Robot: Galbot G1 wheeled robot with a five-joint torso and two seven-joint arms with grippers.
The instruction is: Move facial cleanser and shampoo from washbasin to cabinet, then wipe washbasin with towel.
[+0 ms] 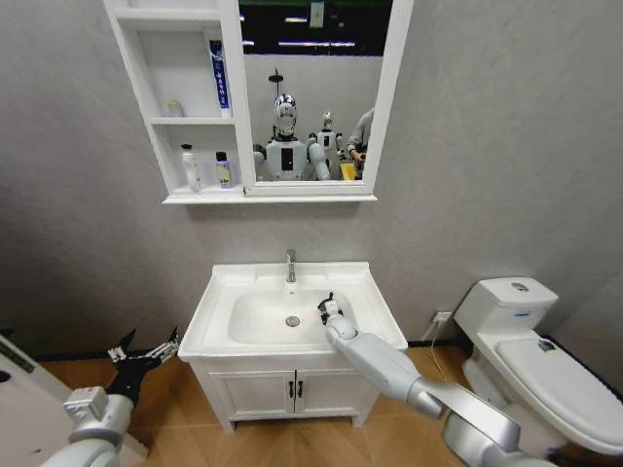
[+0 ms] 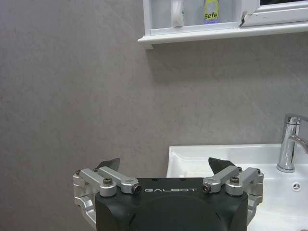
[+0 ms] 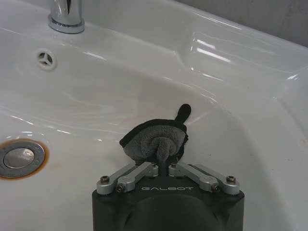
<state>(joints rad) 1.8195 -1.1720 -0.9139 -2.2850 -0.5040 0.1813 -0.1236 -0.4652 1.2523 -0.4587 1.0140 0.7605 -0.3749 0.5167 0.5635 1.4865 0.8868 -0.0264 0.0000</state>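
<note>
Right pincer (image 3: pixel 166 156): gripping the towel (image 3: pixel 153 139) inside the washbasin (image 1: pixel 362 292), right of the drain (image 3: pixel 18 158).
Left pincer (image 2: pixel 164 168): hanging released, left of the washbasin.
Cabinet (image 1: pixel 131 58): holding bottles (image 1: pixel 223 169).

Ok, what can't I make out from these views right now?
- Bottle labels on the cabinet: too small in the head view, cut off by the top edge in the left wrist view.
- Towel underside and the washbasin beneath: hidden by the towel and right gripper.
- Left gripper: holds nothing, beside the basin.
</note>
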